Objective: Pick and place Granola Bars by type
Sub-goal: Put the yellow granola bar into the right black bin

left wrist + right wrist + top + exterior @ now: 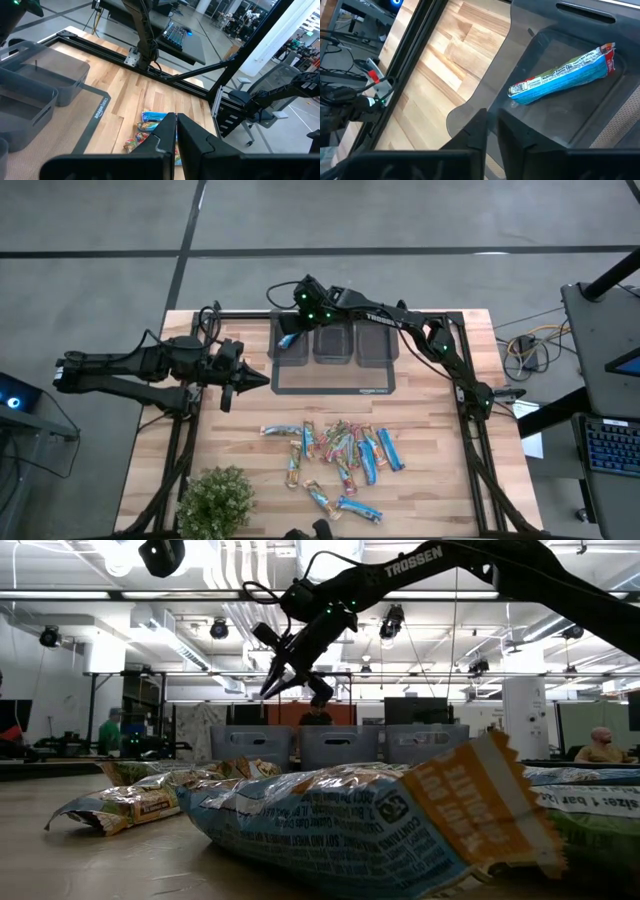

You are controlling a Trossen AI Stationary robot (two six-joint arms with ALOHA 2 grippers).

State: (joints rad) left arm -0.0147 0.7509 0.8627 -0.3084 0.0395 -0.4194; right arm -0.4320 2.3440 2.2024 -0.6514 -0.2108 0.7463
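The right gripper (291, 321) was found pressed together, empty, above the left bin (293, 345), where a blue bar (563, 75) lay. The left gripper (262, 379) was closed, idle. Remaining bars (335, 457) were piled near.

bins (328, 343): 3 | granola bars (340, 452): about 14 | plant (215, 500): 1 | arms: 2

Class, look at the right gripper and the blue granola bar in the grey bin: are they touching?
Apart. The right wrist view shows the blue granola bar lying loose on the floor of the grey bin, with bare bin floor between it and the right gripper, whose fingers are shut.
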